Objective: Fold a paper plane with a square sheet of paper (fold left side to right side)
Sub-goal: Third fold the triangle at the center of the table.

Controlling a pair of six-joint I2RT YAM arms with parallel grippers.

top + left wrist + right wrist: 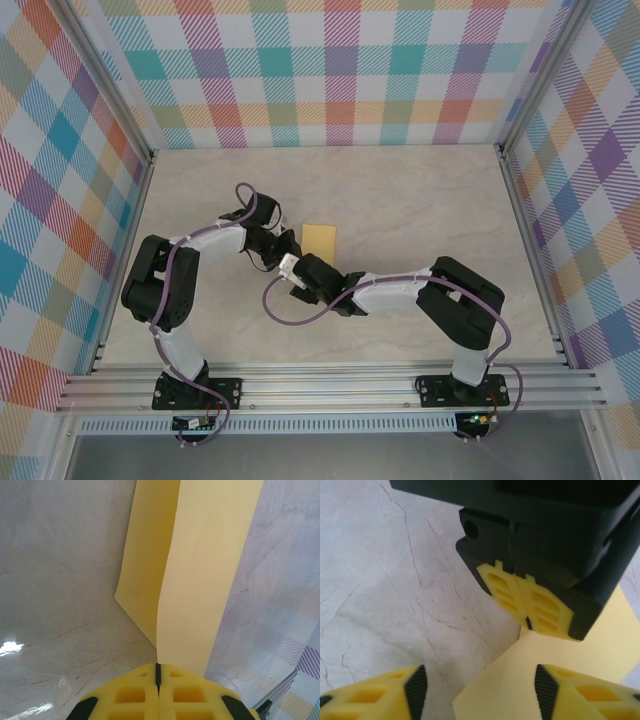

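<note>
Closest to the lens in the left wrist view, your left gripper [158,667] has its yellow fingers [131,695] pressed flat together, clamped on the near edge of the square sheet of paper [200,580]. From that seam the sheet runs away over the marbled table [60,580], lifted off it near the grip. It bends lengthwise, so its left strip looks darker than its right.

In the right wrist view, your right gripper [480,686] stands with its fingers apart, one at each lower corner. A corner of the sheet lies between them, and you cannot tell from here whether either pad touches it. Just ahead, your left gripper pinches the paper's edge.

From above, the yellow-orange sheet sits near the middle of the table, just right of the left gripper, with both arms reaching in toward it.
</note>
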